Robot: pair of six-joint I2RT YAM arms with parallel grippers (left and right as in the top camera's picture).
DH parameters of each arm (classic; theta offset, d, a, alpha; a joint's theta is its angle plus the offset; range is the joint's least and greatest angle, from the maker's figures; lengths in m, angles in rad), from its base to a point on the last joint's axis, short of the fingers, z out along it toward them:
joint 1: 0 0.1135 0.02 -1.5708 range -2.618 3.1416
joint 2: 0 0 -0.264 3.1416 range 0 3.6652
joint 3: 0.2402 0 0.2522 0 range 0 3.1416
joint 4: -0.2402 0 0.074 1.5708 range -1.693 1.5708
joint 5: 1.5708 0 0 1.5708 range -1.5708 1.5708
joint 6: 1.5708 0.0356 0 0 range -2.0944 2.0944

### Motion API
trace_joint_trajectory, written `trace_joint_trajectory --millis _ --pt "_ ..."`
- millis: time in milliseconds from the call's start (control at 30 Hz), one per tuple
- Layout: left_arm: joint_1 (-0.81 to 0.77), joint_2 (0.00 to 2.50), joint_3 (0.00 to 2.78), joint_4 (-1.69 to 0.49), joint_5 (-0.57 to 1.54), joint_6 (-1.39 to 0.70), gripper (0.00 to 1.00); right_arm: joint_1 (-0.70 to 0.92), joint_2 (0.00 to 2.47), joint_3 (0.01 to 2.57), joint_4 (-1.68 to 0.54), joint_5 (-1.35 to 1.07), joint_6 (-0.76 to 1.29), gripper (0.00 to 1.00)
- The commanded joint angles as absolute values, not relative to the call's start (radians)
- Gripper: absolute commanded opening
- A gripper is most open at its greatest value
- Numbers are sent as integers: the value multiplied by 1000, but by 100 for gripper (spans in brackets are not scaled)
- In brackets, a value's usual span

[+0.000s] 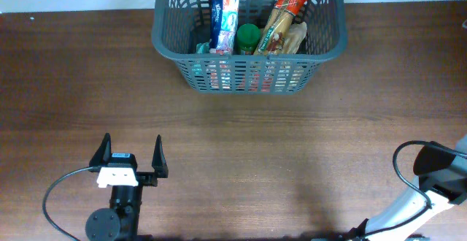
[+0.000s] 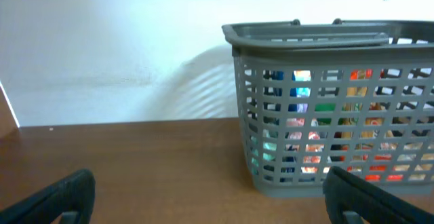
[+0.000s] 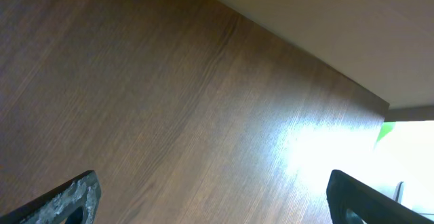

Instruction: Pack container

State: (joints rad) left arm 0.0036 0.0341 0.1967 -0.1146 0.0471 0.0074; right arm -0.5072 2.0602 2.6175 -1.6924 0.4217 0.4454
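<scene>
The container (image 1: 157,38), a dark grey slotted basket, stands at the far middle of the table. Inside it are a blue and red box (image 1: 225,16), a green-capped item (image 1: 248,36) and a tan and red packet (image 1: 281,18). My left gripper (image 1: 132,149) is near the front left, well short of the basket, open and holding nothing. In the left wrist view the container (image 2: 319,35) is ahead to the right, beyond the open left gripper (image 2: 213,198). In the right wrist view my right gripper (image 3: 217,200) stands open over bare wood.
The brown wooden table (image 1: 292,146) runs to a white wall (image 2: 122,41) at the back. My right arm (image 1: 438,174) and its black cable sit at the front right corner. A table edge (image 3: 305,47) crosses the right wrist view.
</scene>
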Motion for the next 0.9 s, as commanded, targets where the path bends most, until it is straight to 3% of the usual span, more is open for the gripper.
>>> trace_joint_trajectory --millis 0,600,867 --pt "10 7 158 -79 64 15 99 -511 2062 2616 -1698 438 454 99" --pt "10 5 30 105 118 17 99 -511 2062 2616 -1698 438 454 99" --pt "10 5 9 49 135 45 99 -511 2062 2616 -1698 438 454 99"
